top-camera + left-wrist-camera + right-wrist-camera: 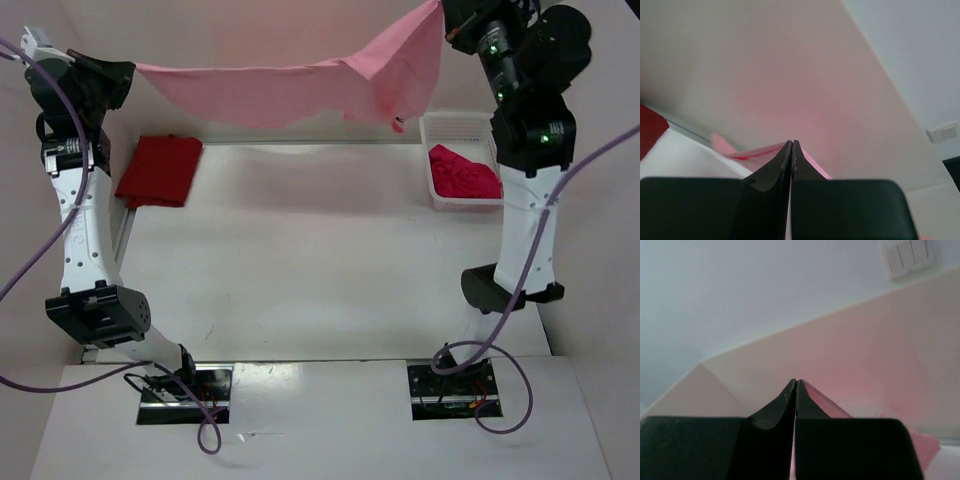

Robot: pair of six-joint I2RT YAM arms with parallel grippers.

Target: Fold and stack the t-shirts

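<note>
The light pink t-shirt hangs stretched in the air across the back of the table, held at both ends. My left gripper is shut on its left end; pink cloth shows beside the closed fingers. My right gripper is shut on its right end, raised higher; pink cloth shows by its closed fingers. The dark red t-shirt lies folded at the table's back left. The crimson-pink t-shirt lies crumpled in the white mesh basket at back right.
A wall stands right behind the hanging shirt. The white tabletop stretches between the arms. The arm bases and cables sit at the near edge.
</note>
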